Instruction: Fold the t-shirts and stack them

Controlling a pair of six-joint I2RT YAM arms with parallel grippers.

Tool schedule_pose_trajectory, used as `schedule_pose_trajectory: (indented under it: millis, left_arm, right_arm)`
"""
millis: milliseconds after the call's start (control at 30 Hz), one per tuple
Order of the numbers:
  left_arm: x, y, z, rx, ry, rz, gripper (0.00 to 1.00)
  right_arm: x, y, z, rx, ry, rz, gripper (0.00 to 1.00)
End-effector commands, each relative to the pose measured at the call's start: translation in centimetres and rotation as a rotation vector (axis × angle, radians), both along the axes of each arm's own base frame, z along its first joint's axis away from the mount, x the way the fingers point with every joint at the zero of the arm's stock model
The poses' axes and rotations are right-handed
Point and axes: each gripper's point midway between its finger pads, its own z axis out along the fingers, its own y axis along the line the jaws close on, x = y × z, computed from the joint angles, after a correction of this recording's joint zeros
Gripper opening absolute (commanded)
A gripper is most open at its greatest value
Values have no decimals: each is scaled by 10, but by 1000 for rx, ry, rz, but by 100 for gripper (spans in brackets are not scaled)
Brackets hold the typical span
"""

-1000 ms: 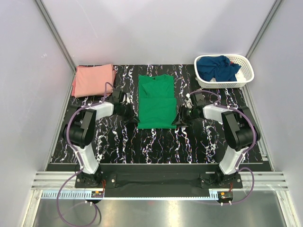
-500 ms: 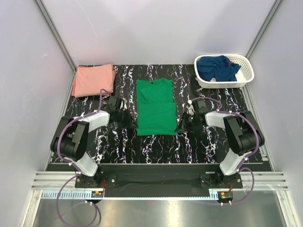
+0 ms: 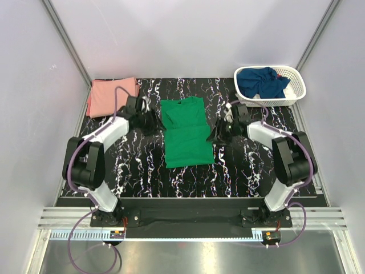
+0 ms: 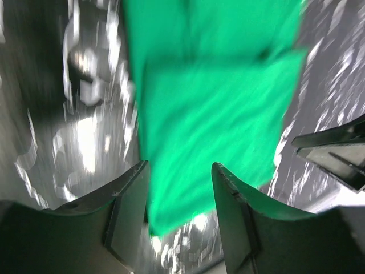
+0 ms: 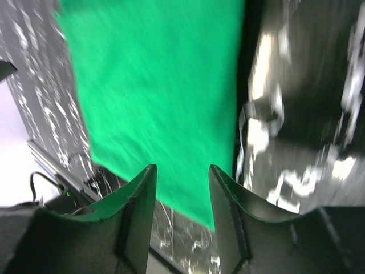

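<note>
On the counter, left end effector and right end effector are flanking the green t-shirt, parted and empty; uneven grasps are likely risking a skewed fold.

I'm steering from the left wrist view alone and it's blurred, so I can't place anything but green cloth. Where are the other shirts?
Observer: The pink shirt lies folded at the far-left corner of the table, apart from the green shirt.
Operator: And the third?
Observer: The navy shirt sits crumpled in the white basket at the far right.
Operator: Where's the other arm?
Observer: The right gripper is at the green shirt's right edge, jaws open.
</note>
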Motion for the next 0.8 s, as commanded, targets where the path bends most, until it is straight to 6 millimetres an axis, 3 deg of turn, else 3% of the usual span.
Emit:
schedule_pose_trajectory:
  millis: [0,33,167,300,500,767]
  left_arm:
    - [31,9,0,86,-80,-39,52]
    - [40,6,5,73,-88,-47,50]
    - [56,8,-6,86,-77,-54,49]
    - [63,8,-16,81,-62,-54,48]
    - [68,-5,-37,16,-56,-89,43]
    - [72,-8,-46,6,-66,-96,39]
  right_arm:
    - [43,-5,10,-21,-87,12,48]
    - [48,-4,10,-17,-90,21,47]
    - [80,-3,14,8,-102,40,46]
    - [94,-10,3,23,-81,49,48]
    - [100,-10,-14,48,-49,86,48]
    - [110,-3,-20,116,-48,87,42]
